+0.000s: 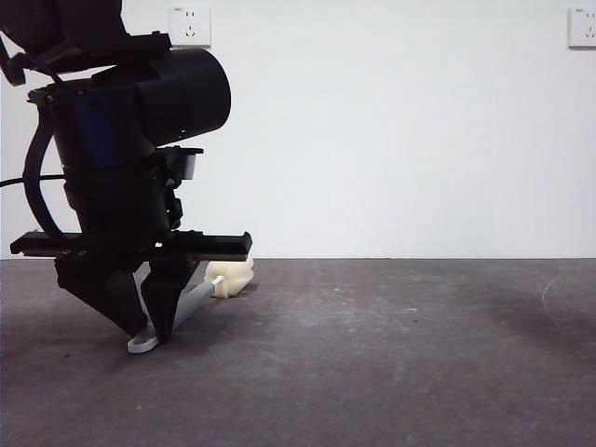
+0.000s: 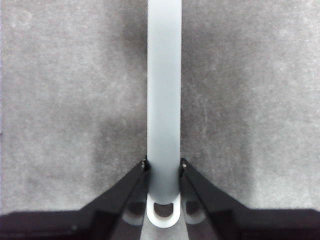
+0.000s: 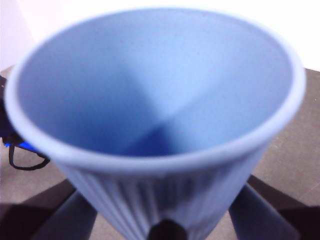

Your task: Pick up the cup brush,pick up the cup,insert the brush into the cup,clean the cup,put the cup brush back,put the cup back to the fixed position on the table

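The cup brush [image 1: 191,303] lies low on the dark table [image 1: 400,363] at the left, its cream sponge head [image 1: 230,277] pointing away and its looped handle end nearest. My left gripper [image 1: 154,328] stands over the handle end. In the left wrist view, the left gripper [image 2: 164,167] has both jaws pressed against the grey handle [image 2: 164,90]. The blue ribbed cup [image 3: 155,85] fills the right wrist view, mouth toward the camera and empty. My right gripper [image 3: 162,212] is shut on its lower wall. Cup and right arm are out of the front view.
A white wall closes off the table's far edge, with a socket [image 1: 190,25] at upper left and another [image 1: 582,26] at upper right. Past the cup, a black cable [image 3: 25,161] shows in the right wrist view.
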{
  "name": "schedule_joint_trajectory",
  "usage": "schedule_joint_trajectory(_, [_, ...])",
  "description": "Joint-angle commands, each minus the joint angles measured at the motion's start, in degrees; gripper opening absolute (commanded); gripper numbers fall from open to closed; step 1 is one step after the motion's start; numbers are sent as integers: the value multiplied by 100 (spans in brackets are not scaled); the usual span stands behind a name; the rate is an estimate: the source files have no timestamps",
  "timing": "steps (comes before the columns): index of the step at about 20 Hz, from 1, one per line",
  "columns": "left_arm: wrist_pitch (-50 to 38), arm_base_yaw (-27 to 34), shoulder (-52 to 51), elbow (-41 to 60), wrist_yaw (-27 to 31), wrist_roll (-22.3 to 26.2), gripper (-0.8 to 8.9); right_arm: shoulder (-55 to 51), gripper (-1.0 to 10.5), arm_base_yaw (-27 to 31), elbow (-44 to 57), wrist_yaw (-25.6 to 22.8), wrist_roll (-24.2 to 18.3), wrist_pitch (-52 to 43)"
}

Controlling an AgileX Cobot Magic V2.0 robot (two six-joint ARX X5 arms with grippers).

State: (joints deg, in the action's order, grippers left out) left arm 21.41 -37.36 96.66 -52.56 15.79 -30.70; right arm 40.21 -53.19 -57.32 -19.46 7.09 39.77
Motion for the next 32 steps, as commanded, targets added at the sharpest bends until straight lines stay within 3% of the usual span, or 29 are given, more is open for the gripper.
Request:
schedule_joint_trajectory(1, [120, 24, 258, 140, -293, 48, 281, -9, -17, -11, -20, 2, 63, -55])
schedule_joint_trajectory(2, [120, 26, 256, 140, -400, 52, 388, -9, -17, -9, -17, 4, 63, -50])
schedule_joint_trajectory(3, [131, 28, 245, 140, -415, 72, 414, -9, -17, -11, -20, 4, 66, -50])
schedule_joint_trajectory(9, [273, 39, -90, 138, -402, 251, 413, 37, -17, -11, -20, 4, 201, -70])
schedule_joint_trajectory(14, [315, 39, -1038, 133, -334, 592, 413, 485, -17, -11, -17, 9, 208, -533])
schedule_joint_trajectory(21, [839, 39, -3244, 109, -337, 1132, 413, 1880, -17, 166, 155, -52, -509, -2046])
schedule_joint_trajectory(27, [1650, 39, -5246, 109, -337, 1298, 413, 2793, -17, 654, 1084, -37, -494, -3801])
schedule_joint_trajectory(32, [2251, 37, -6118, 109, -341, 1296, 412, 3340, -17, 1147, 2138, -33, -133, -5462])
